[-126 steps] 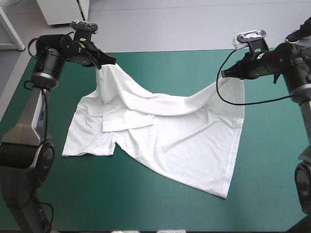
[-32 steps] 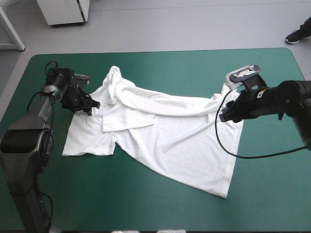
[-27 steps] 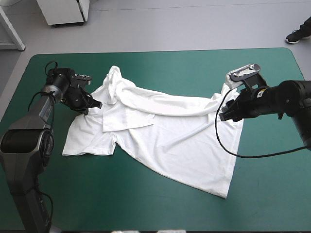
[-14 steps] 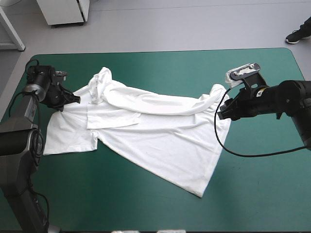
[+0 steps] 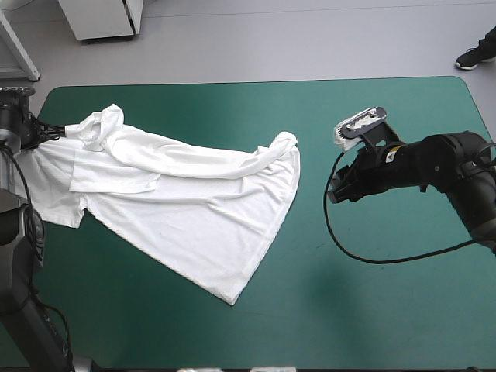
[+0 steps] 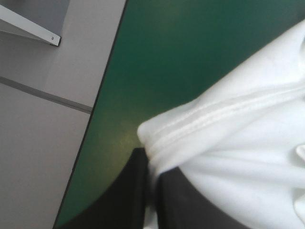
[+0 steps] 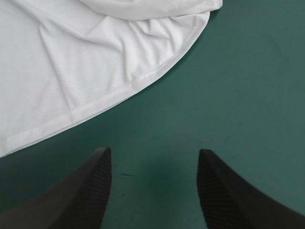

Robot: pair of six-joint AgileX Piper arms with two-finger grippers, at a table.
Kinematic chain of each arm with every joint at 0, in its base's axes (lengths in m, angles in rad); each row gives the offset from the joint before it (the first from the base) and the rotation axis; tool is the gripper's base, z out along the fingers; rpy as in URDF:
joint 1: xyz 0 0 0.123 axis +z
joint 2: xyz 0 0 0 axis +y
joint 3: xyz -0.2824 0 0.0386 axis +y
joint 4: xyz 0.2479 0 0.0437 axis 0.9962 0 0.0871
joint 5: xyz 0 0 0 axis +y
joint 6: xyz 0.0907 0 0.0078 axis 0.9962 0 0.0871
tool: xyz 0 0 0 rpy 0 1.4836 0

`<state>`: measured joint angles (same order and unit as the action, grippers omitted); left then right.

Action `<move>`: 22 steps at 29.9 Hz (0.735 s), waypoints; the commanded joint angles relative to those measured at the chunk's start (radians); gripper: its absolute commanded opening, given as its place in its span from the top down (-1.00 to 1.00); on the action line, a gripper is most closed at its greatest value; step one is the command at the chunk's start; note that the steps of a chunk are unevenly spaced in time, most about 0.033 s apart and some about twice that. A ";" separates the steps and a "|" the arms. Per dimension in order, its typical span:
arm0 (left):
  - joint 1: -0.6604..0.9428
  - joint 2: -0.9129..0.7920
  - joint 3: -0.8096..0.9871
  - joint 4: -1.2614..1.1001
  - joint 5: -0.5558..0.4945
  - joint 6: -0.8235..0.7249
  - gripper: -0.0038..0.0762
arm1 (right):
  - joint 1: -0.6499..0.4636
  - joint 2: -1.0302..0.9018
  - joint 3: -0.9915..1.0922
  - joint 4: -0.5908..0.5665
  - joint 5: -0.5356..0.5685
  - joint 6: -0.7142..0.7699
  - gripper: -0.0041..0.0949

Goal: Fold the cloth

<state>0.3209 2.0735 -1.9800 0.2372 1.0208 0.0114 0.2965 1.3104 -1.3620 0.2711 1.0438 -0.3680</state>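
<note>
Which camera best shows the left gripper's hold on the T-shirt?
The left wrist view: the left gripper is shut on the T-shirt, with cloth near the collar pinched between its fingers. The high view shows it small, at the left edge of the table. The right wrist view shows bare table between the fingers of the open right gripper.

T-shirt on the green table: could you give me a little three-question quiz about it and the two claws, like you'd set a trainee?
1. True or false: the right claw is gripping the T-shirt.
2. Where does the left claw hold the T-shirt? A) near the left edge of the table; B) near its right edge; C) at its middle.
3. Fill in: the T-shirt lies mostly on the table's ____ half.

Key: 1 false, it is open over bare table, apart from the T-shirt; 2 A; 3 left.
</note>
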 commanded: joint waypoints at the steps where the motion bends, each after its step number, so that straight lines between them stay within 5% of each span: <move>1: 0.015 -0.045 -0.046 -0.029 -0.044 -0.011 0.92 | 0.033 -0.012 -0.025 0.004 -0.039 0.002 -0.11; 5: 0.013 -0.045 -0.047 -0.070 -0.019 0.044 0.82 | 0.044 -0.012 -0.025 0.004 -0.037 0.002 -0.11; 13: 0.010 -0.093 -0.047 -0.237 0.119 0.096 -0.31 | 0.046 -0.012 -0.025 0.004 -0.027 0.002 -0.11; 22: -0.140 -0.375 0.013 -0.450 0.218 0.308 -0.35 | 0.046 -0.012 -0.025 0.004 -0.033 0.002 -0.11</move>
<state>0.2454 1.8413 -1.9721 -0.1684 1.2263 0.2795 0.3383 1.3230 -1.3620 0.2636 1.0515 -0.3663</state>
